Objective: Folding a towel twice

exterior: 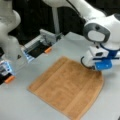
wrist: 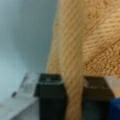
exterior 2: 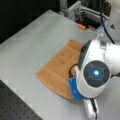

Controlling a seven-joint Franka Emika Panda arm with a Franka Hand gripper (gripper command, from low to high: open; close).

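Note:
The orange-brown towel (exterior: 66, 87) lies spread flat on the grey table (exterior: 17, 102), with stripe bands near its edges. My gripper (exterior: 97, 68) is down at the towel's right corner in a front view. From the wrist, both dark fingers (wrist: 51, 96) press a raised fold of the towel (wrist: 100, 37) between them, so the gripper (wrist: 73, 97) is shut on the cloth edge. In a front view the towel (exterior 2: 58, 67) shows left of my arm, whose wrist (exterior 2: 95, 75) hides the fingertips.
A metal fixture (exterior: 40, 45) with a dark opening stands at the back left, with small orange pieces (exterior: 48, 50) (exterior: 9, 79) near it. Another white arm (exterior: 10, 30) stands at the left. A black perforated board (exterior 2: 15, 105) borders the table.

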